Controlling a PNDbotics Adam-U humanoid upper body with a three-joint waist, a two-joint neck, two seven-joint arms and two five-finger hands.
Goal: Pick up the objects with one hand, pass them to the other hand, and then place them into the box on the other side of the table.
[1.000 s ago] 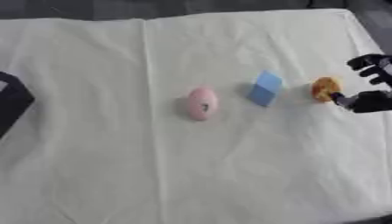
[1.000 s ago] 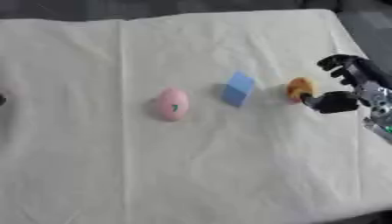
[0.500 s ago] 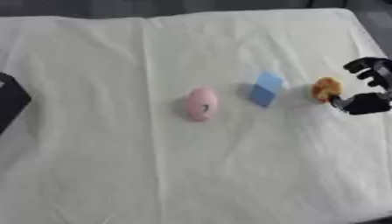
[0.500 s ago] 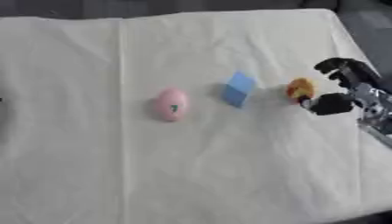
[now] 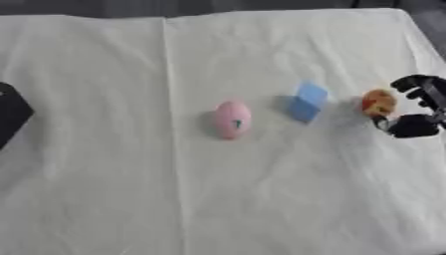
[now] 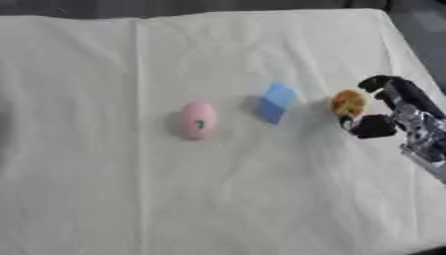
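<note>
The right hand (image 6: 396, 112) has moved closer to the orange object (image 6: 348, 103) at the frame's right; its fingers curl apart around it, and may knock it away.

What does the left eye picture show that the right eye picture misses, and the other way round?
Only the left eye view shows a black object at the cloth's left edge, perhaps the box; it is cut off. Only the right eye view shows the silver forearm behind the right hand. Both show the white cloth, the pink egg-shaped object, the blue block and the orange object, which sits between the hand's curved fingers and thumb. The left hand shows in neither.
</note>
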